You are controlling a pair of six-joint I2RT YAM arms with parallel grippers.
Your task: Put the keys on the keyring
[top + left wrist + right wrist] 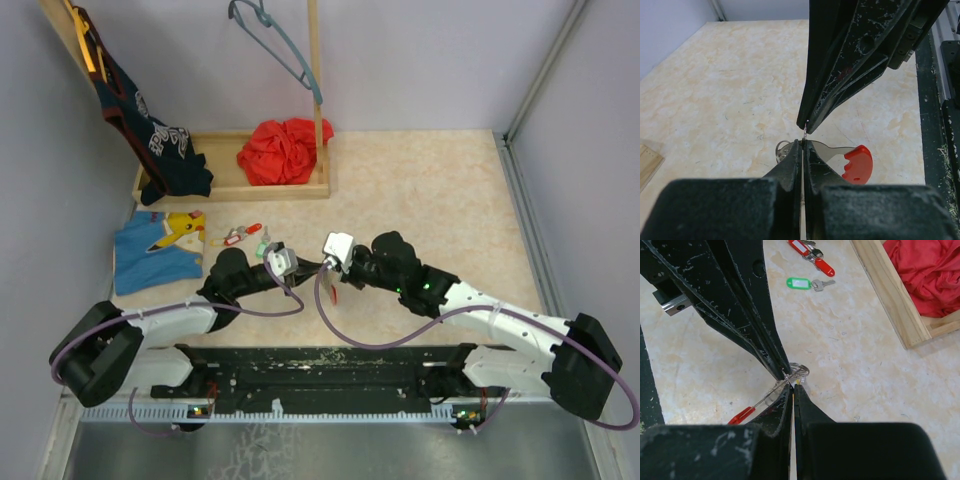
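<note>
Well in front of the wooden tray [270, 192], the keyring [801, 371] is being pinched from opposite sides by the clenched left end effector [803, 145] and the clenched right end effector [792, 387], probably so that its coil is being pried open. A red-headed key [857, 164] is apparently being carried on it, long axis running away from the tray, head farthest. The remaining keys [805, 283] are being left on the bench [430, 190] nearer the tray.

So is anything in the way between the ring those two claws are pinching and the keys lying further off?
Nothing visible. The left gripper and right gripper both pinch the keyring, and only bare table lies between it and the green-tagged key.
</note>
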